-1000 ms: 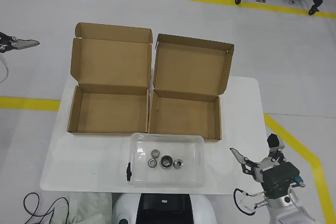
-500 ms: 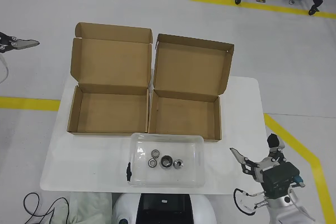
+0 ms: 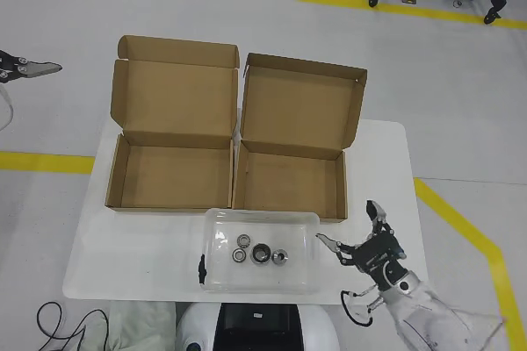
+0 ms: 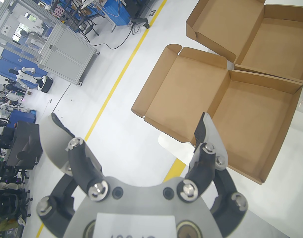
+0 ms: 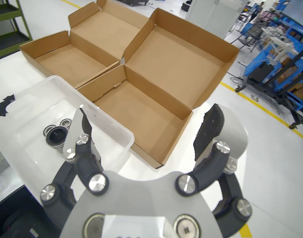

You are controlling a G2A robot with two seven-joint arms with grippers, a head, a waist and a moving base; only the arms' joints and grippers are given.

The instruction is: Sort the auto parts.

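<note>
Several metal bearings lie in a clear plastic tray at the table's front edge. Behind it two open cardboard boxes stand side by side with nothing in them, the left box and the right box. My right gripper hovers open just right of the tray, nothing between its fingers. Its wrist view puts that gripper above the tray rim, with the bearings beside one finger. My left gripper is open over the floor, left of the boxes.
A small black piece lies against the tray's left side. White table surface is bare to the right of the boxes. A yellow floor line runs left of the table.
My right arm has swung left from beyond the table's right front corner to just beside the tray. The gripper stays open. Nothing on the table has moved.
</note>
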